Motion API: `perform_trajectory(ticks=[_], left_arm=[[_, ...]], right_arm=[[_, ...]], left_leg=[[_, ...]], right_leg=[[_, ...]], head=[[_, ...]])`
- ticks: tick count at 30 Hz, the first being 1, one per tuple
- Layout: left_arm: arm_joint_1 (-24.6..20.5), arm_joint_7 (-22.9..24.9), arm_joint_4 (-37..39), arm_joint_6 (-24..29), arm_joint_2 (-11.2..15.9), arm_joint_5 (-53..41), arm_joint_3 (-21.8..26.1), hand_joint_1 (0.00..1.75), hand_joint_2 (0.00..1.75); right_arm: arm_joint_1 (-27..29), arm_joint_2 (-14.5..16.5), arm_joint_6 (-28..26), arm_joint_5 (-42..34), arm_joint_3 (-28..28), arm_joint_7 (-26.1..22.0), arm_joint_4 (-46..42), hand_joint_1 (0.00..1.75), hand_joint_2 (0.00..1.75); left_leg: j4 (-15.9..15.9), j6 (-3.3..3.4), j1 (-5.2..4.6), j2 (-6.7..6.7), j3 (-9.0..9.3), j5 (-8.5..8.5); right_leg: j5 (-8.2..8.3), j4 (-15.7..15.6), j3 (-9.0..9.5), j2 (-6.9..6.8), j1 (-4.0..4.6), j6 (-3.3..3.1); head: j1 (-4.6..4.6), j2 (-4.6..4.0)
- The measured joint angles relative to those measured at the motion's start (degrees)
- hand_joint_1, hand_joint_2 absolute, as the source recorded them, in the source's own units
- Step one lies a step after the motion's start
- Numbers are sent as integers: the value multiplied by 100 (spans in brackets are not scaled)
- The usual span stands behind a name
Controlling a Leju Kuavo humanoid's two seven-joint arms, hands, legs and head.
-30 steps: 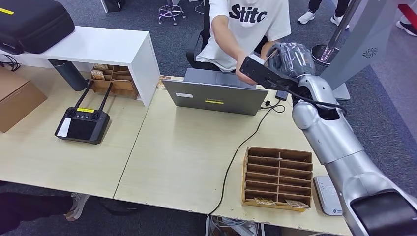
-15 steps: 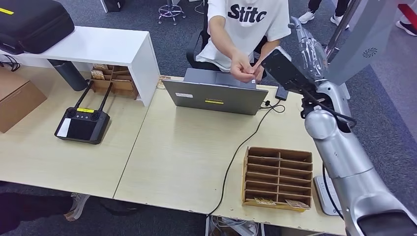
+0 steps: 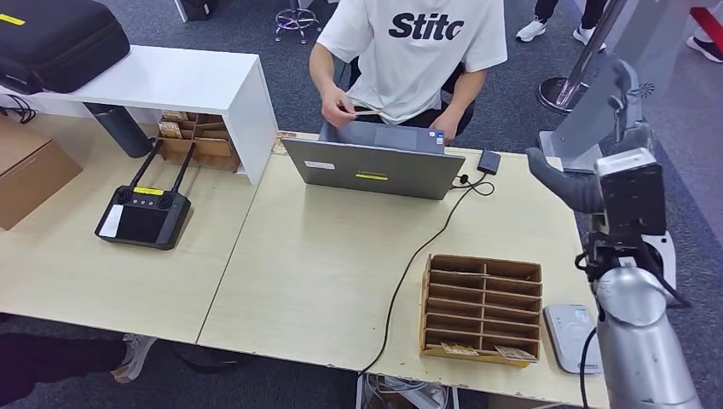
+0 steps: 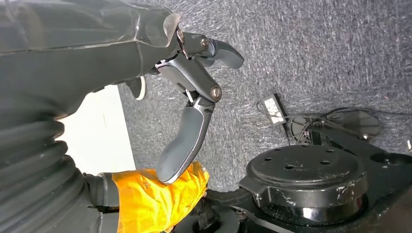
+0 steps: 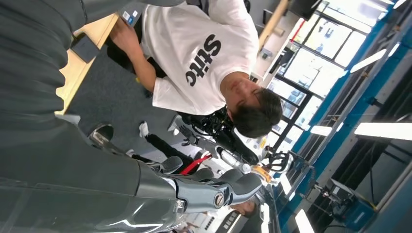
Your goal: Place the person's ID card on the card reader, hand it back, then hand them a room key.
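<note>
A person [image 3: 418, 51] in a white shirt sits behind the laptop and holds a pale card [image 3: 368, 111] in one hand. My right hand [image 3: 610, 136] is raised beyond the table's right edge, well away from the person. It is open, its fingers [image 5: 233, 187] spread, and holds nothing. The white card reader [image 3: 569, 338] lies at the table's front right corner, with nothing on it. Beside it stands a cardboard organizer [image 3: 482, 307] with cards [image 3: 514, 352] in its front row. My left hand [image 4: 189, 97] hangs above the carpet, open and holding nothing.
A grey laptop [image 3: 375, 169] stands open at the table's far edge, and its black cable [image 3: 426, 247] runs across the middle. A black controller [image 3: 141, 217] lies on the left table. A white shelf [image 3: 170, 81] and a cardboard box [image 3: 30, 170] are at the far left.
My right hand has pulled back from the person's hands, swinging right and nearer to me. The person has taken the card and moved it towards the laptop's left side.
</note>
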Motion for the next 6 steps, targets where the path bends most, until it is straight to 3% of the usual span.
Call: perform_trajectory(ticks=[6], left_arm=[[132, 47, -76, 323, 0, 173, -243, 0, 175]], right_arm=[[982, -31, -24, -411, -672, -351, -596, 0, 175]], left_leg=[[0, 3, 0, 0, -2, -5]], right_leg=[[-3, 0, 0, -1, 0, -1]], head=[[0, 0]])
